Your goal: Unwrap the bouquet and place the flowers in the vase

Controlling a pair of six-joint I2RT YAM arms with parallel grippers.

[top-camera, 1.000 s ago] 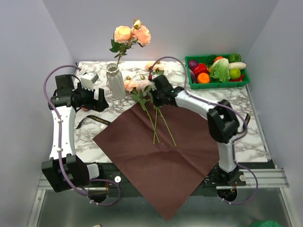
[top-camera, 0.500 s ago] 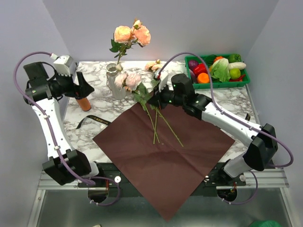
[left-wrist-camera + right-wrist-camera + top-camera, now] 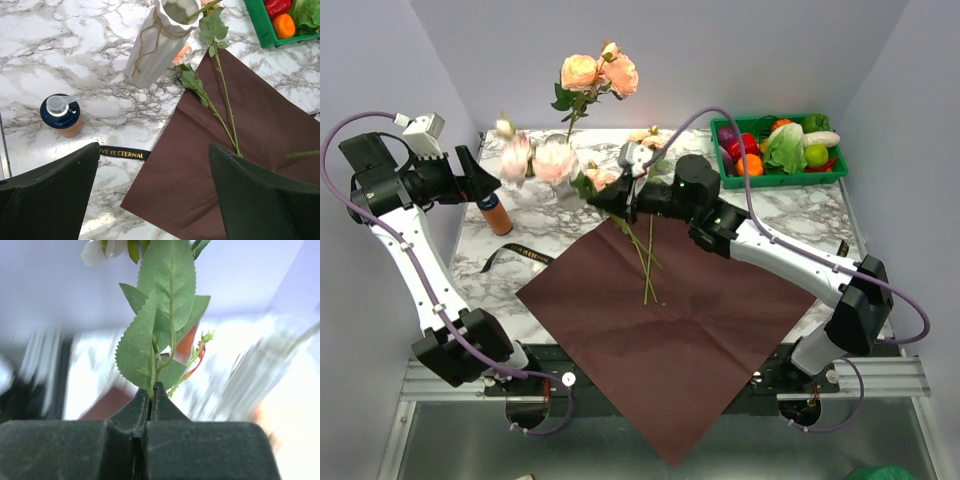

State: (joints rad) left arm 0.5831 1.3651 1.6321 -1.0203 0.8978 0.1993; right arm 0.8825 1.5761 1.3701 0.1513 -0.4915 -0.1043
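Where the held rose (image 3: 556, 160) sits: pinched among its leaves in the right claw (image 3: 625, 196), whose jaws are closed tight on the stem (the right wrist view shows a serrated leaf standing straight up out of the fingertips).
Long axis: from the claw out to the left in the top view, blooms leading and blurred; slanted rather than upright. I cannot pick out its cut end.
Vase (image 3: 159, 40): upright on the marble, just left of the right claw and beneath the blurred blooms, so largely hidden from above. Peach roses (image 3: 600, 72) already stand tall in it.
Relation that counts: the mouth lies on the bloom side of the grip, not the stem side. By my judgement the axis must swing towards vertical, with the cut end over the narrow neck, before lowering.
Left claw (image 3: 155, 200): spread wide and empty, raised to the left of the vase, above the orange bottle (image 3: 495, 213).
Nearer arm: the vase stands between the two claws, but only the right one carries a flower.
Remaining stems (image 3: 645, 260): lying on the dark red paper (image 3: 670, 340), which is spread flat.
Ribbon (image 3: 122, 153): loose on the marble beside the paper.
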